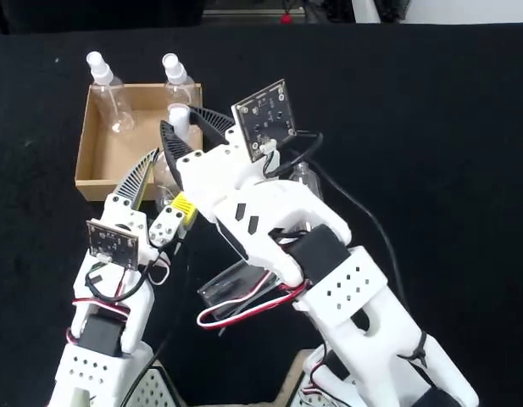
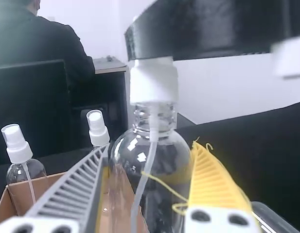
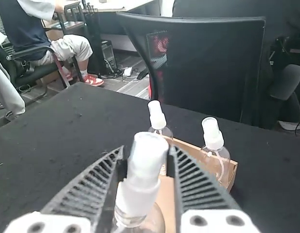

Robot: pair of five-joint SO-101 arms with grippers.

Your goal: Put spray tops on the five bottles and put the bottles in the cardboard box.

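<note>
Where the open brown cardboard box point(image 1: 117, 157) sits at the far left of the black cloth counter point(image 1: 431, 127), a clear round-shouldered bottle point(image 1: 108, 97) with a white cylindrical sprayer stands by its far left corner. A second bottle point(image 1: 178, 85) of the same make stands by the far right corner.

Nearer the front than these, by the box's near right corner, the left tool point(image 2: 150, 160) is clamped on the smooth clear body of a third bottle point(image 2: 140, 167). One finger is grey and one is yellow, and both are ribbed wedges pressed to opposite sides of the bottle. It stands upright. Whether its base touches the counter cannot be judged.

Over its neck sits a white plastic spray top point(image 3: 142, 170), with screw threads showing below the collar and a thin pale dip tube curving down inside the bottle. The right tool point(image 1: 183, 123) is opening around this spray top from the side, its black ribbed fingers to either side of it.

Further right, a fourth bottle point(image 1: 305, 176), clear, shows partly behind the white right arm. Its neck is too obscured to judge.
</note>
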